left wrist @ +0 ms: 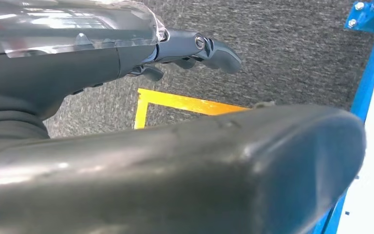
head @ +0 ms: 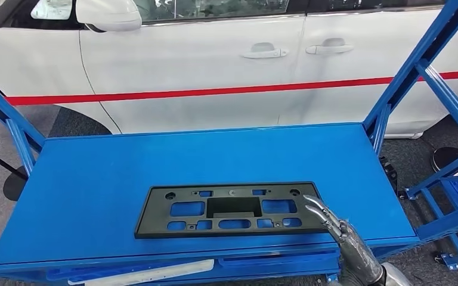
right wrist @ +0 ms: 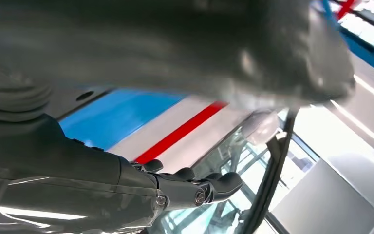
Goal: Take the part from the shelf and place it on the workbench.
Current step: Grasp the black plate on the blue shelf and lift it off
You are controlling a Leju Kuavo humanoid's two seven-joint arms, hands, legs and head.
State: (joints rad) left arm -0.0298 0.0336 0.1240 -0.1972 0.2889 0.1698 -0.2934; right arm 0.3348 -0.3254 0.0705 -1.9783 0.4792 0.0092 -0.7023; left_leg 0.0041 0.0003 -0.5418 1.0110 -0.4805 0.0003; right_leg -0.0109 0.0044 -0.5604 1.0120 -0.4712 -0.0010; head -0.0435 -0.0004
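The part, a flat black plastic frame (head: pixel 232 210) with several cut-outs, lies flat on the blue workbench top (head: pixel 155 158), close to its near edge. My right hand (head: pixel 340 229) comes in from the lower right, its fingers stretched out and moving over the part's right end, gripping nothing. In the right wrist view that hand (right wrist: pixel 53 146) has thumb and fingers (right wrist: pixel 204 187) apart, with a grey strip of the part (right wrist: pixel 73 100) beside them. My left hand (left wrist: pixel 126 146) hangs over the carpeted floor with its fingers (left wrist: pixel 214 51) spread and nothing in it.
A white car (head: pixel 214 71) with a red stripe stands just behind the bench. Blue frame uprights rise at the right (head: pixel 417 71) and left (head: pixel 12 128) ends. A white strip (head: pixel 149 274) lies on the lower shelf. Yellow floor tape (left wrist: pixel 185 102) marks the carpet.
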